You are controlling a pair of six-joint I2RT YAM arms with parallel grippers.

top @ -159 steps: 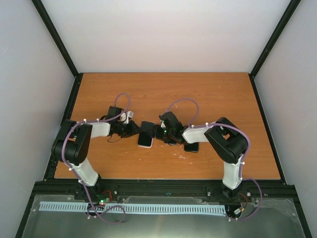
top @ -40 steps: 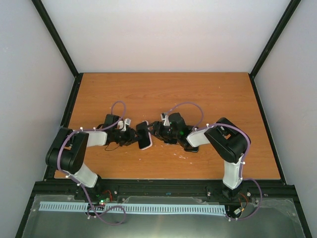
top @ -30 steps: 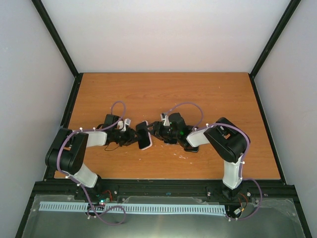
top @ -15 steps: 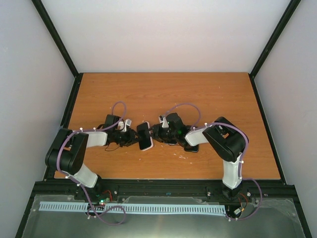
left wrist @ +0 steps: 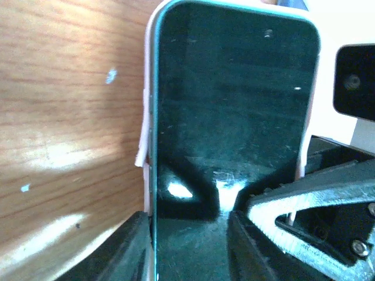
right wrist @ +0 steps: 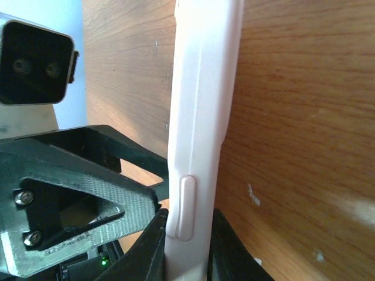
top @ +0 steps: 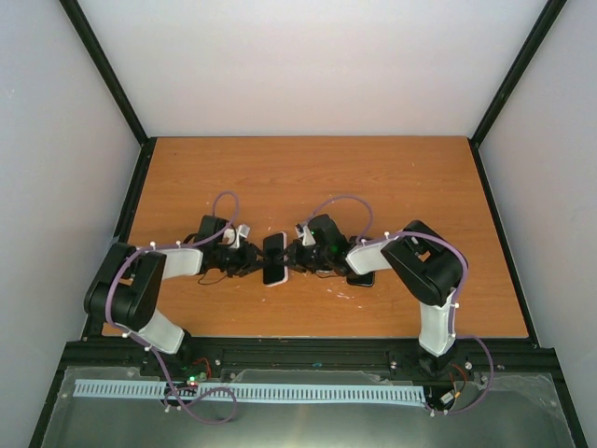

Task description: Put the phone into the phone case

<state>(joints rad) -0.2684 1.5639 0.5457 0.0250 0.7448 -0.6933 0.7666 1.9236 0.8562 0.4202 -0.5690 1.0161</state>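
Observation:
The phone (top: 273, 259), dark-screened with a teal rim, lies between my two grippers at the table's middle. In the left wrist view the phone (left wrist: 228, 117) fills the frame and a pale pink phone case (left wrist: 147, 134) wraps its edges. My left gripper (top: 250, 260) is letting go of the phone's near end; the left gripper (left wrist: 187, 246) has one finger at the cased left edge and the other over the screen. My right gripper (top: 295, 258) grips from the right. In its wrist view the right gripper (right wrist: 187, 246) is shut on the phone case (right wrist: 202, 117), seen edge-on with a side button.
A dark flat object (top: 362, 277) lies on the wooden table (top: 308, 177) under the right forearm. Black frame rails (top: 140, 177) border the table's sides, and pale walls rise behind.
My right gripper closed on the phone's cased edge. The phone turned from slanted to nearly straight between the grippers. The left gripper began to let go.

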